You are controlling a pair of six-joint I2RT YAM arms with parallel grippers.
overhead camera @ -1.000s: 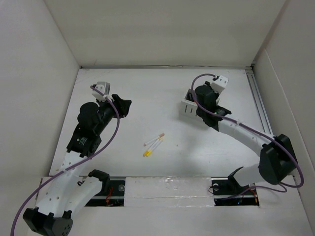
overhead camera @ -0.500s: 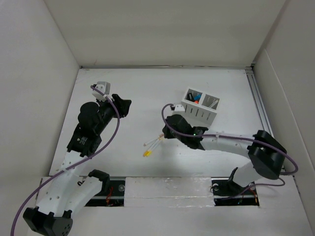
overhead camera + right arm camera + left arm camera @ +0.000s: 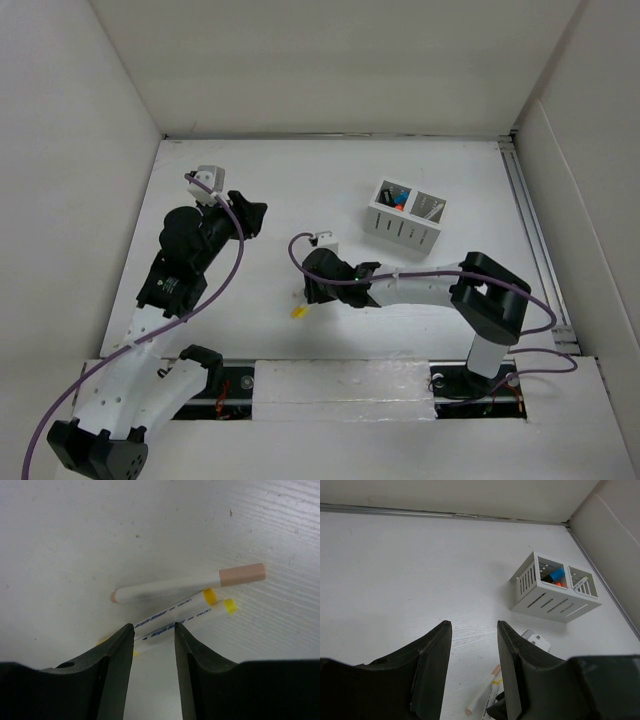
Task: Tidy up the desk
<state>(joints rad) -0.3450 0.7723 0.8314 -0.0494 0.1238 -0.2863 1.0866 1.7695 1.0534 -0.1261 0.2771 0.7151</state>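
Observation:
On the white desk (image 3: 300, 180) lie three markers side by side: one with a pink cap (image 3: 185, 586) and two with yellow bands (image 3: 172, 612). My right gripper (image 3: 154, 627) is open and low over them, its fingertips either side of the yellow pair's barrels, gripping nothing. From above, the right gripper (image 3: 310, 290) hides most of the markers; only a yellow end (image 3: 298, 312) shows. My left gripper (image 3: 250, 212) hovers at the left, open and empty. In the left wrist view the left gripper (image 3: 474, 625) looks toward the markers (image 3: 482, 696).
A small white slotted organizer box (image 3: 405, 220) stands at the back right, also in the left wrist view (image 3: 555, 590), with blue and orange items in one compartment. White wall panels (image 3: 100, 120) enclose the desk. A metal rail (image 3: 530, 230) runs along the right edge.
My right arm has swung from the organizer box down and left to the markers at the middle of the desk. The left arm has not moved.

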